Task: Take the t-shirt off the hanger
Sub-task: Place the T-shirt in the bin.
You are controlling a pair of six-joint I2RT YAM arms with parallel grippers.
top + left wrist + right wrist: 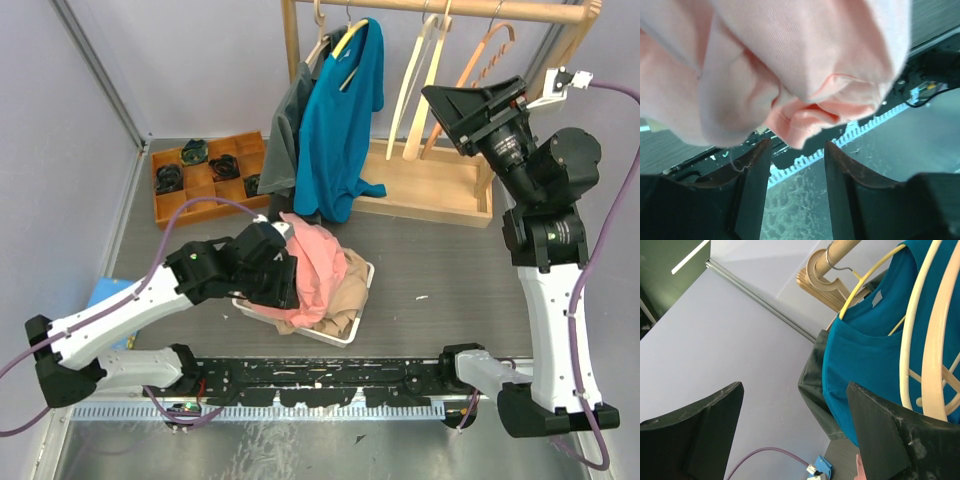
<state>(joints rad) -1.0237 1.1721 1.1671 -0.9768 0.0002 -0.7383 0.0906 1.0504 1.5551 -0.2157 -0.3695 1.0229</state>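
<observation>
Two arms in view, well apart. Left gripper (290,275) sits low over a white basket (357,312) near the middle of the table. Its wrist view shows the fingers (752,170) apart, with only the table rail seen through the gap and nothing clamped. A pink t-shirt (318,262) bulges just past the fingertips, filling the top of that view; cannot tell if the cloth touches them. The pink t-shirt is heaped in the basket on top of a beige garment (350,290), and both spill over the rim.

Right gripper (448,120) is raised high, level with the clothes rack (480,8) and pointing left at it. Jaws spread wide and empty; its wrist view shows wall and hanging clothes between them.

A teal t-shirt (340,120) hangs on a yellow hanger (350,38) at the left end of the rack, off to the left of the right gripper and not touching it. One shoulder is draped over the hanger and the hem reaches down near the rack's wooden base (430,185). A grey shirt (283,135) hangs just behind it on the left side. Bare hangers to the right: pale wooden ones (415,90) and a brown one (485,55).

A wooden compartment tray (205,190) stands at the back left, with dark items in several cells, too small to identify. A blue object (108,295) lies beside the left arm.
</observation>
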